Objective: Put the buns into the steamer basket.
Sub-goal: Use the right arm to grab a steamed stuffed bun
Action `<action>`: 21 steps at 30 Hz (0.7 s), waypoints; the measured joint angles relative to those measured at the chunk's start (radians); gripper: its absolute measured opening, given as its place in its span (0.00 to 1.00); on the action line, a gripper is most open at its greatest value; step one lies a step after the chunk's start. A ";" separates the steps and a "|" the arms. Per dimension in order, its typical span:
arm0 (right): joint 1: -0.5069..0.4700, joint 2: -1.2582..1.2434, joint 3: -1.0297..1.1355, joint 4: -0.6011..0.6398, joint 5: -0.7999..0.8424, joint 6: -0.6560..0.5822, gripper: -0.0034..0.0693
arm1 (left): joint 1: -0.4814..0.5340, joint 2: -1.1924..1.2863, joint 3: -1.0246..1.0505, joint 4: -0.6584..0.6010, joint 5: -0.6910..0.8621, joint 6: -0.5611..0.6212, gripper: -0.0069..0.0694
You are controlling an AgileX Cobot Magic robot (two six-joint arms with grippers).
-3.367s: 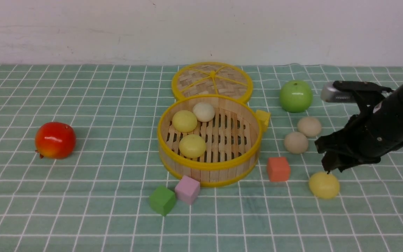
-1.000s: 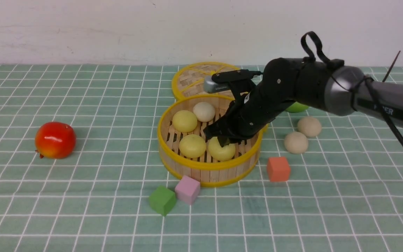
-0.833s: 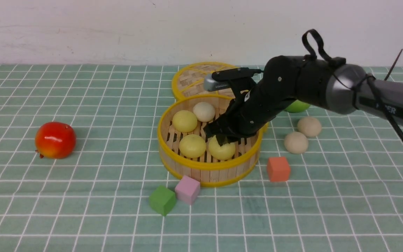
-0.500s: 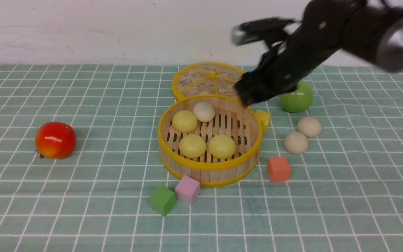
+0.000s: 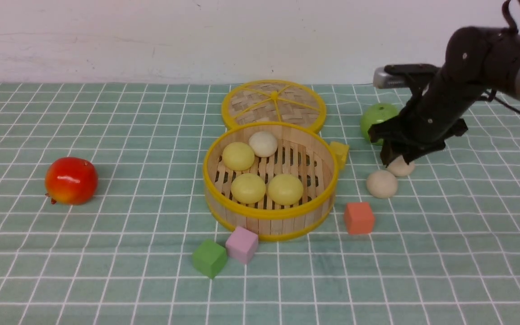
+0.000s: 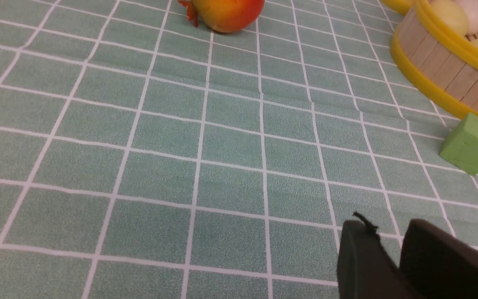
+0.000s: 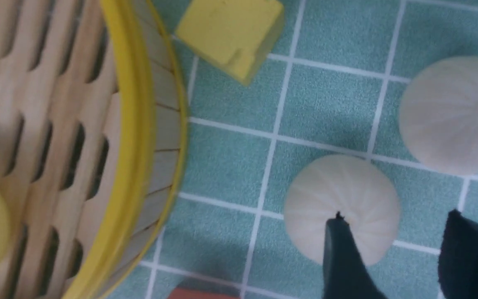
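Four buns sit in the steamer basket (image 5: 206,180) at centre: three pale yellow buns (image 5: 248,188) and one cream bun (image 5: 263,143) at its far side. Two more cream ones lie on the checked cloth (image 5: 106,253) just right of it, the near bun (image 5: 382,183) in plain sight and the far bun (image 5: 402,169) partly behind the right gripper (image 7: 392,253). That gripper hangs over the pair, fingers apart and empty. The left gripper (image 6: 390,245) is low over the cloth at the near left, its fingers slightly apart
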 joint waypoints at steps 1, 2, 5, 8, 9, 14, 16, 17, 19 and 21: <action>0.000 0.007 0.000 0.002 -0.002 0.000 0.47 | 0.000 0.000 0.000 0.000 0.000 0.000 0.28; 0.000 0.014 0.000 0.006 -0.002 0.000 0.46 | 0.000 0.000 0.000 0.000 0.000 0.000 0.28; 0.000 0.029 0.000 0.013 -0.004 0.000 0.44 | 0.000 0.000 0.000 0.000 0.000 0.000 0.28; 0.000 0.042 0.000 0.015 -0.008 0.000 0.44 | 0.000 0.000 0.000 0.000 0.000 0.000 0.28; 0.000 0.046 0.000 0.017 -0.012 0.000 0.44 | 0.000 0.000 0.000 0.000 0.000 0.000 0.28; 0.000 0.075 0.000 0.021 -0.025 0.000 0.43 | 0.000 0.000 0.000 0.000 0.000 0.000 0.28; 0.000 0.082 0.000 0.022 -0.026 0.000 0.38 | 0.000 0.000 0.000 0.000 0.000 0.000 0.28; 0.000 0.082 0.000 0.022 -0.026 0.000 0.35 | 0.000 0.000 0.000 0.000 0.000 0.000 0.28; 0.000 0.082 -0.001 0.022 -0.026 0.000 0.25 | 0.000 0.000 0.000 0.000 0.000 0.000 0.28; 0.000 0.081 -0.001 0.025 -0.026 0.000 0.18 | 0.000 0.000 0.000 0.000 0.000 0.000 0.28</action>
